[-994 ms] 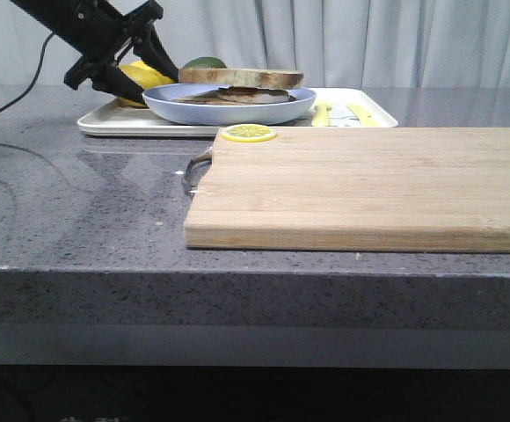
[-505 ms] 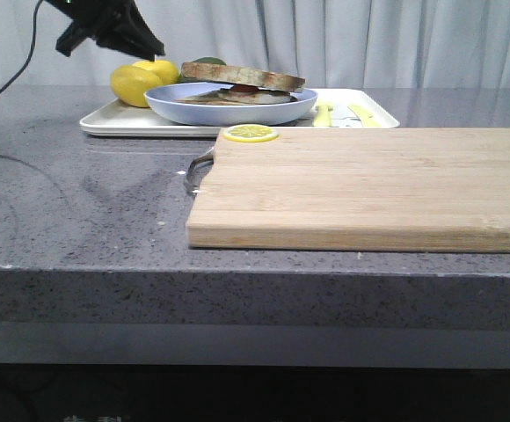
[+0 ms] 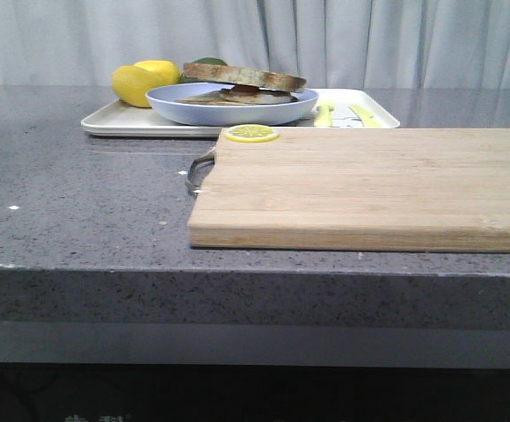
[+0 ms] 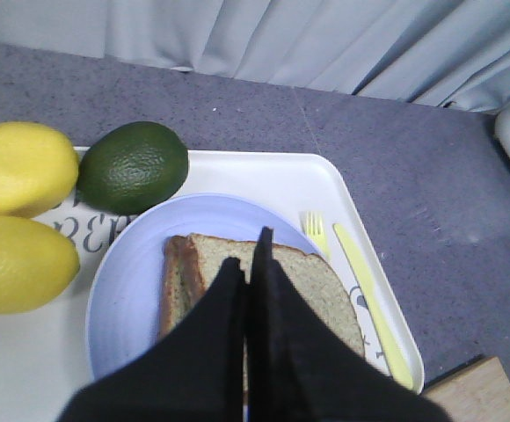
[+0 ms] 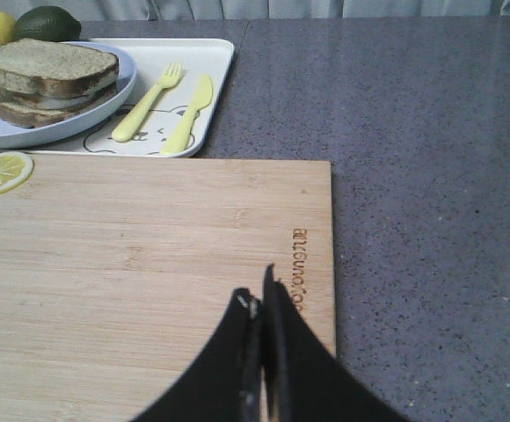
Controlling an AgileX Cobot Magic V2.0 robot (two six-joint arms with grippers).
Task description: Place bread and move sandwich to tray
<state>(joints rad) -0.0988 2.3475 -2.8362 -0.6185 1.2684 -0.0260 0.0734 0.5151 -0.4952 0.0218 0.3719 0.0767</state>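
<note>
The sandwich (image 3: 242, 83) lies on the light blue plate (image 3: 229, 110), which stands on the white tray (image 3: 114, 123) at the back of the counter. Its top slice of bread (image 4: 316, 281) covers the egg. The sandwich also shows in the right wrist view (image 5: 44, 75). My left gripper (image 4: 248, 255) is shut and empty, high above the sandwich. My right gripper (image 5: 259, 303) is shut and empty over the wooden cutting board's (image 5: 149, 255) right part. Neither gripper shows in the front view.
Two yellow lemons (image 4: 18, 211) and a green avocado (image 4: 134, 165) sit on the tray's left end. A yellow fork (image 5: 145, 101) and knife (image 5: 189, 114) lie on its right end. A lemon slice (image 3: 251, 133) rests on the board's far left corner.
My left arm has lifted up and left from beside the plate, out of the front view. The plate with the sandwich stays on the tray.
</note>
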